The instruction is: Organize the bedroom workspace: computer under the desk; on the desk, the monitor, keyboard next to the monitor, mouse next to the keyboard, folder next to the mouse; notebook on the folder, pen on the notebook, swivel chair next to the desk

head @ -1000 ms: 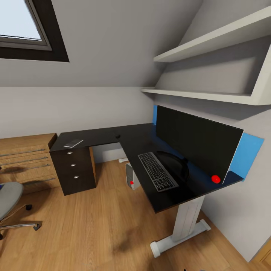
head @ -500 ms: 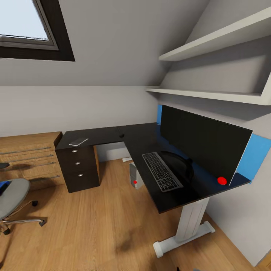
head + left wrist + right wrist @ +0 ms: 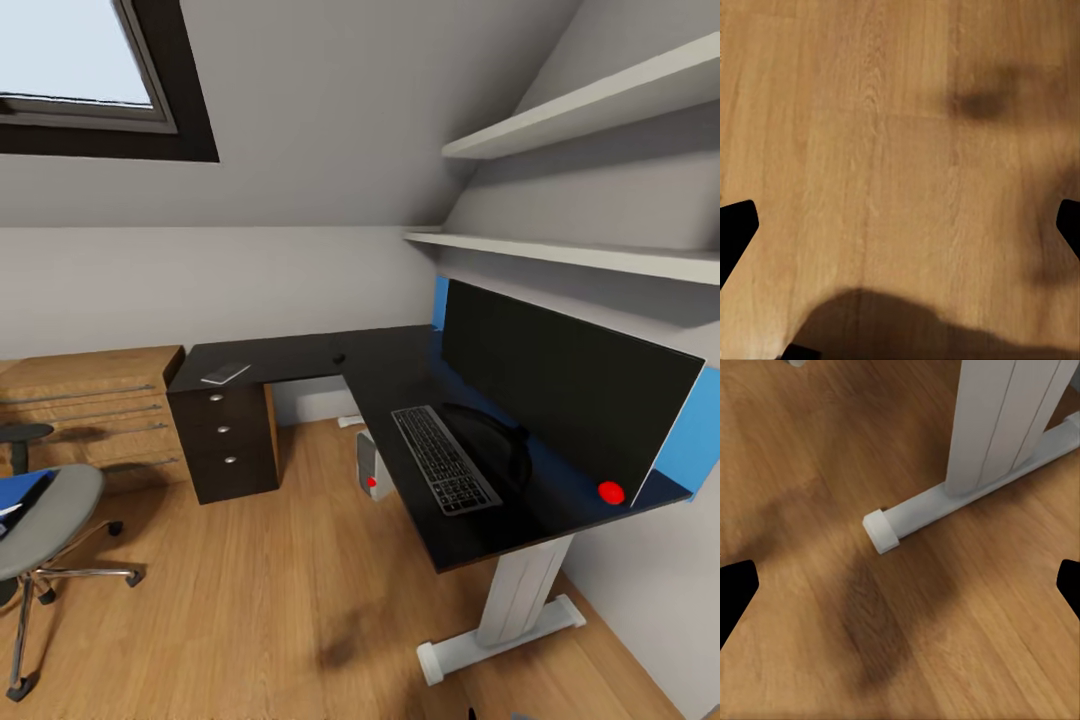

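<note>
The robot stands on the wood floor point(image 3: 250, 590), looking at the L-shaped worktop point(image 3: 400, 375). The monitor point(image 3: 560, 395) stands on the right part of the worktop, close to the wall. The keyboard point(image 3: 445, 458) lies flat just in front of it. A small dark thing, maybe the mouse point(image 3: 340, 358), sits far back near the corner, well apart from the keyboard. The grey notebook point(image 3: 226, 374) lies on the left end, above the drawers point(image 3: 225, 440). I cannot make out the pen. The computer point(image 3: 371, 467) stands on the floor under the worktop.

The swivel chair point(image 3: 45, 520) is at the far left, well away from the worktop. The blue folder point(image 3: 20, 493) lies on its seat.

The left hand point(image 3: 900, 225) is wide open and holds nothing. The right hand point(image 3: 900, 577) is wide open too, with nothing in it. It hangs over the floor near the white foot point(image 3: 967, 495) of the worktop leg.

The next job looks like fetching the folder. It would be good to roll toward the chair slowly and come at the seat from the open side, between the armrests.

There is lots of open floor in the middle. The things to watch are the near edge of the worktop, its white foot sticking out, and the chair's legs.
</note>
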{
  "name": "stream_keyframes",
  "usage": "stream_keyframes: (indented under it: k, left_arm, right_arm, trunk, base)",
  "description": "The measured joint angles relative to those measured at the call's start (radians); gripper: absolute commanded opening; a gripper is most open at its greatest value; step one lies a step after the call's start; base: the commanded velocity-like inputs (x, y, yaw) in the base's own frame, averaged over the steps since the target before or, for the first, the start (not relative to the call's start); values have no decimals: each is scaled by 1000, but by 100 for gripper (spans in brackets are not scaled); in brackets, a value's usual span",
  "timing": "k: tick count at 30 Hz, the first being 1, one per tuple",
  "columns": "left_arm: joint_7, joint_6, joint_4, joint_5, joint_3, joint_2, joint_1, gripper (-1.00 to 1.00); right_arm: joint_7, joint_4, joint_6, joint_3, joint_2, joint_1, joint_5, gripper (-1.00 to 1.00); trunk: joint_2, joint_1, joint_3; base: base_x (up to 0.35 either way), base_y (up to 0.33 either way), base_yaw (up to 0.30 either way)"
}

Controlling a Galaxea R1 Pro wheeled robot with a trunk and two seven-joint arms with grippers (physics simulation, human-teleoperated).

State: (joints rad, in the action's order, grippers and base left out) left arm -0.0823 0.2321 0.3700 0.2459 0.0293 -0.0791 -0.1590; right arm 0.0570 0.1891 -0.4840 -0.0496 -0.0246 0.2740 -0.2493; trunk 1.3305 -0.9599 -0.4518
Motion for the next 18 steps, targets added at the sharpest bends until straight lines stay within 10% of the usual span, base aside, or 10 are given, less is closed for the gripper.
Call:
stream_keyframes:
  k: [18]
  left_arm:
    - [0, 0, 0, 0, 1, 0, 0, 100]
  right_arm:
    - [-1, 0, -5, -3, -1, 0, 3, 100]
  trunk:
    - [-126, 69, 55]
  base:
    - [0, 0, 3]
